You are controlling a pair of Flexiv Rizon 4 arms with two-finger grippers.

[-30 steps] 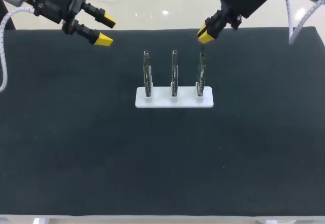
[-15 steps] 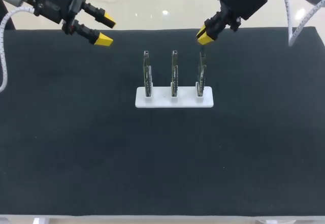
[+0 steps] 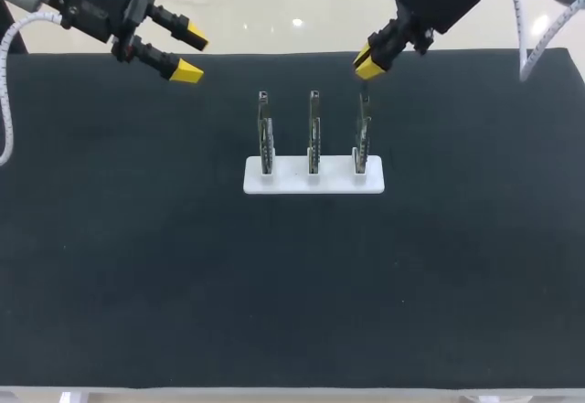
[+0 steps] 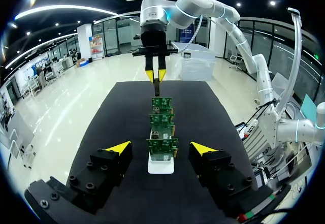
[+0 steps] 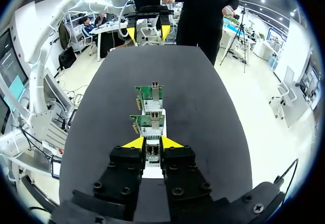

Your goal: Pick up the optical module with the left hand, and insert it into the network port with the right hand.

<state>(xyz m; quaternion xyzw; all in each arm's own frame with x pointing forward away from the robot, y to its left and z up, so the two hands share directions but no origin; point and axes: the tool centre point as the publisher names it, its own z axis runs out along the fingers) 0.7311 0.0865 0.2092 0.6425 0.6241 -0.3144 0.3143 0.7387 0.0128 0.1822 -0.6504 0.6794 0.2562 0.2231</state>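
Three green port boards stand upright in a row on a white base (image 3: 313,176) at mid-table. My right gripper (image 3: 369,63) hangs just above and behind the rightmost board (image 3: 363,133), shut on a slim optical module (image 4: 157,87) that points down from its fingertips. In the right wrist view the module (image 5: 152,152) sits between the yellow tips of that gripper (image 5: 152,143), with the other boards (image 5: 148,124) lined up ahead. My left gripper (image 3: 192,54) hovers at the table's far left, open and holding nothing. The row of boards (image 4: 162,147) lies ahead of the left gripper (image 4: 161,148).
A black mat (image 3: 137,266) covers the table. Only the white base with its boards stands on it. Bare mat stretches wide in front of the base and to both sides.
My right gripper has kept still with the module. The left arm has stayed where it was.
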